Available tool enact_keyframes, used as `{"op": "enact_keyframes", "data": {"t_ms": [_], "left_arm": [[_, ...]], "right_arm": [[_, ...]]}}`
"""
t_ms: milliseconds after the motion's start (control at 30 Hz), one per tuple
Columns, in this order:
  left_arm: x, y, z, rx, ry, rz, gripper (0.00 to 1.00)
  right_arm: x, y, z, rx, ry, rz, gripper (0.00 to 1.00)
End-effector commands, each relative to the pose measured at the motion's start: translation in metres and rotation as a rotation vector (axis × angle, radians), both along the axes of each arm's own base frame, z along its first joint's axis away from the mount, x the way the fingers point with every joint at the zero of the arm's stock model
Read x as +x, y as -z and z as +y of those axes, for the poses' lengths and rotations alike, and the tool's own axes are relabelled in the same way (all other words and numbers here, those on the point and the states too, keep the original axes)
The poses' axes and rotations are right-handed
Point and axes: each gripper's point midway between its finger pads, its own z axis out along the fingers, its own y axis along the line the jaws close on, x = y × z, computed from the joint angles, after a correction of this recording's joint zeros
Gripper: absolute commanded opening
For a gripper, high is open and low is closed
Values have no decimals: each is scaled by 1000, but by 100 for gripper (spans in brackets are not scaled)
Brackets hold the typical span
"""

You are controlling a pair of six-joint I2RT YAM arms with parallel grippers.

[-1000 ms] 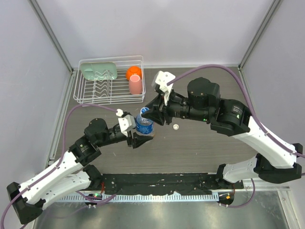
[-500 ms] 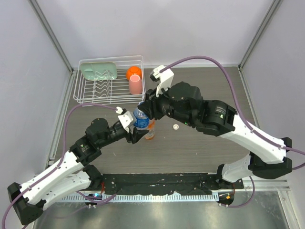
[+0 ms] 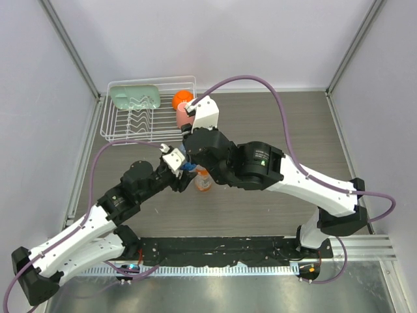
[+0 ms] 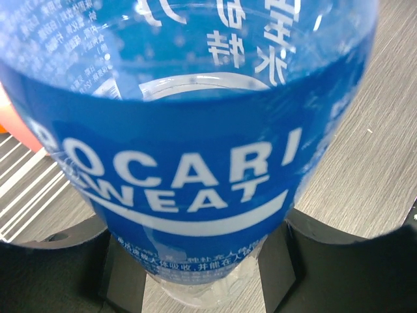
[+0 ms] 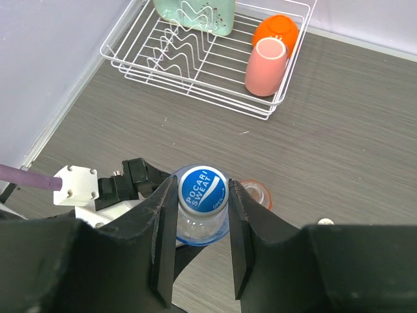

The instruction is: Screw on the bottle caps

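The left gripper [image 4: 202, 277] clamped the blue bottle [image 4: 189, 182] upright, low on its label. The right gripper [image 5: 201, 218] had swung over the bottle and pinched the blue cap [image 5: 202, 190] on its neck. The orange bottle [image 5: 254, 193] stood uncapped just beside, the white cap [image 5: 324, 222] near

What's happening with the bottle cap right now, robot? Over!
Left hand clamped on blue-label bottle. Right hand shut on its blue cap, on the neck. Orange bottle close beside, uncapped. Nothing blocking.
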Motion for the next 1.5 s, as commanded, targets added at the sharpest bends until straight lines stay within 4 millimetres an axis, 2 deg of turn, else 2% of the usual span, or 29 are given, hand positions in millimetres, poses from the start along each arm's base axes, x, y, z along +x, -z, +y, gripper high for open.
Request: {"op": "enact_keyframes", "data": {"t_ms": [0,133,200,233,267,333,400,467,533,567,600,633,733,833,1033,1267,1467], "left_arm": [[3,-104,1,-233,-23,-218,0],[-9,-100,-3,-230,41,-194,0],[-15,-97,-5,-235,72,-179,0],[-17,-95,-6,-233,83,-169,0],[-21,-97,-8,-241,104,-165,0],[-27,-84,-10,-213,133,-122,0],[-38,-81,-15,-212,195,-100,0],[-50,-74,-20,-196,265,-71,0],[-74,-67,-29,-195,398,-5,0],[-85,-66,-31,-193,457,9,0],[-97,-63,-34,-186,525,33,0],[-121,-62,-38,-183,665,51,0],[-160,-65,-38,-181,911,64,1],[-181,-68,-34,-180,1057,65,0],[-201,-74,-28,-189,1198,73,0],[-206,-71,-26,-187,1242,88,0],[-206,-73,-26,-188,1238,79,0]], "right_arm": [[-23,5,4,-32,-113,59,31],[-40,-34,1,95,-229,43,55],[-47,-56,-9,157,-271,22,69],[-52,-63,-13,175,-296,19,73],[-56,-68,-15,185,-321,15,77],[-64,-82,-26,206,-379,-15,79],[-76,-88,-28,211,-458,-22,81],[-94,-95,-31,194,-590,-55,82],[-110,-98,-32,174,-707,-83,82],[-130,-98,-33,150,-845,-118,82],[-138,-98,-34,140,-903,-140,82],[-147,-98,-36,135,-965,-156,82],[-161,-97,-41,108,-1074,-231,81],[-169,-98,-41,108,-1136,-279,79],[-180,-104,-38,141,-1211,-335,76],[-188,-97,-23,151,-1274,-335,68],[-186,-92,-8,146,-1289,-326,60]]}}
